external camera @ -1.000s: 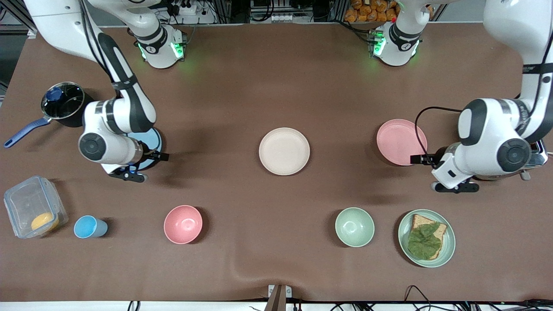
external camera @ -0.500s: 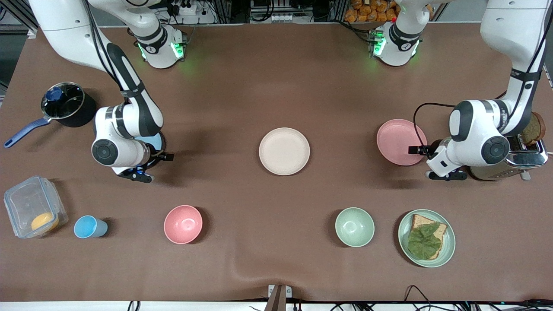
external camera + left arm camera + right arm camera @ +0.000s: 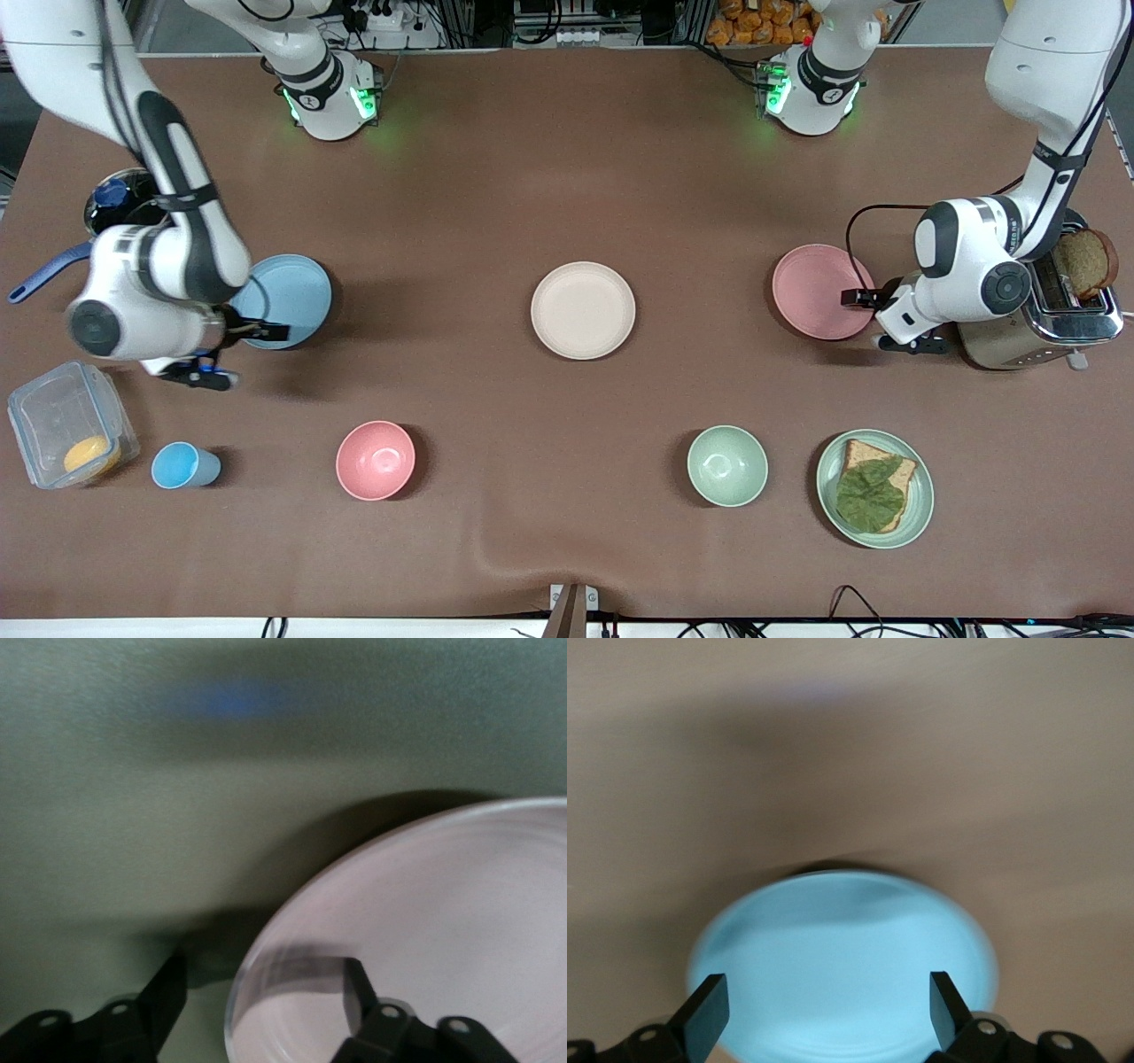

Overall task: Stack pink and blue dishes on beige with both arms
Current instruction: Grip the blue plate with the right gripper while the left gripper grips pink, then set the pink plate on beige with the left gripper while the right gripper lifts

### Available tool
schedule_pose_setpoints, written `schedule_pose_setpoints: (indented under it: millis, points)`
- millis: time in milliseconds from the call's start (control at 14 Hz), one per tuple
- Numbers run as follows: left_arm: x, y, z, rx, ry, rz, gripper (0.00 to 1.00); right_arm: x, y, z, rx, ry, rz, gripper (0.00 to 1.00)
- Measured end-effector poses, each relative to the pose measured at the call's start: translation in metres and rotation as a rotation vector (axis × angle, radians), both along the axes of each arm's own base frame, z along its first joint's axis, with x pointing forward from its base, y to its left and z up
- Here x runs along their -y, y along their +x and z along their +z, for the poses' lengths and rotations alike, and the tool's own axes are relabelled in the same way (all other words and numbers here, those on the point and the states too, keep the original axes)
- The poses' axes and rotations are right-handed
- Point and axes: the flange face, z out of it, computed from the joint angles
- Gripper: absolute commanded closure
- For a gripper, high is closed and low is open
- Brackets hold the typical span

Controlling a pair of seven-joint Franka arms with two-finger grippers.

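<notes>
Beige plate (image 3: 583, 310) sits bare mid-table, nothing stacked on it. Pink plate (image 3: 822, 291) is toward the left arm's end, flat on the brown mat (image 3: 567, 177). Left gripper (image 3: 858, 298) is low at that plate's edge, on the toaster (image 3: 1036, 332) side; left wrist view shows its fingers (image 3: 354, 992) spread, 1 over the plate's inside and 1 outside the rim, so the rim (image 3: 244, 979) is between them, not pinched. Blue plate (image 3: 285, 301) lies toward the right arm's end, beside the saucepan (image 3: 124, 208). Right gripper (image 3: 266, 332) is at the blue plate's edge nearer the front camera; right wrist view has both fingers (image 3: 707, 1010) wide apart with the plate (image 3: 846, 970) between them, nothing gripped. Nearer the front camera, in a row: clear lidded container (image 3: 66, 434) with something orange in it, small blue cup (image 3: 182, 466), pink bowl (image 3: 376, 460), green bowl (image 3: 727, 465), green plate (image 3: 917, 514) with toast and a leaf (image 3: 871, 496). A slice of bread (image 3: 1083, 261) sticks up out of the toaster.
</notes>
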Motion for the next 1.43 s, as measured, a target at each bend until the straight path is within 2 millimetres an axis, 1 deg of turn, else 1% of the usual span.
schedule_pose_setpoints:
  millis: [71,143,214,357,500,571,857,1000,1071,1214,1286,1357,1429]
  points:
    - [0.001,0.001,0.003,0.006,0.000,-0.003,1.00,0.026,-0.004,0.000,0.004,0.023,0.026,0.00]
    - [0.002,0.003,0.005,0.011,-0.001,-0.007,1.00,0.043,-0.008,-0.001,0.006,0.042,0.051,0.00]
    - [0.004,0.004,0.007,0.014,-0.002,-0.009,1.00,0.055,-0.012,-0.004,0.006,0.059,0.080,0.00]
    - [0.006,0.004,0.008,0.014,-0.004,-0.014,1.00,0.065,-0.017,-0.012,0.001,0.089,0.141,0.00]
    - [0.009,0.007,0.011,0.009,-0.007,-0.021,1.00,0.067,-0.023,-0.022,-0.015,0.116,0.188,0.00]
    - [0.013,0.011,0.015,-0.004,-0.011,-0.029,1.00,0.068,-0.027,-0.028,-0.025,0.125,0.197,0.00]
    - [0.021,0.040,0.053,-0.051,-0.034,-0.029,1.00,0.079,-0.047,-0.052,-0.055,0.169,0.190,0.00]
    - [0.023,0.045,0.059,-0.047,-0.036,-0.032,1.00,0.086,-0.055,-0.063,-0.060,0.209,0.166,0.02]
    - [0.026,0.046,0.060,-0.047,-0.036,-0.036,1.00,0.087,-0.057,-0.067,-0.062,0.222,0.159,0.17]
    - [0.030,0.045,0.060,-0.055,-0.038,-0.041,1.00,0.086,-0.058,-0.072,-0.065,0.233,0.153,0.59]
    - [0.031,0.047,0.061,-0.052,-0.043,-0.037,1.00,0.085,-0.058,-0.073,-0.067,0.236,0.154,0.75]
    - [0.032,0.051,0.067,-0.051,-0.056,-0.026,1.00,0.083,-0.058,-0.074,-0.068,0.241,0.153,0.86]
    - [0.033,0.056,0.077,-0.063,-0.074,-0.019,1.00,0.081,-0.058,-0.075,-0.070,0.250,0.146,0.92]
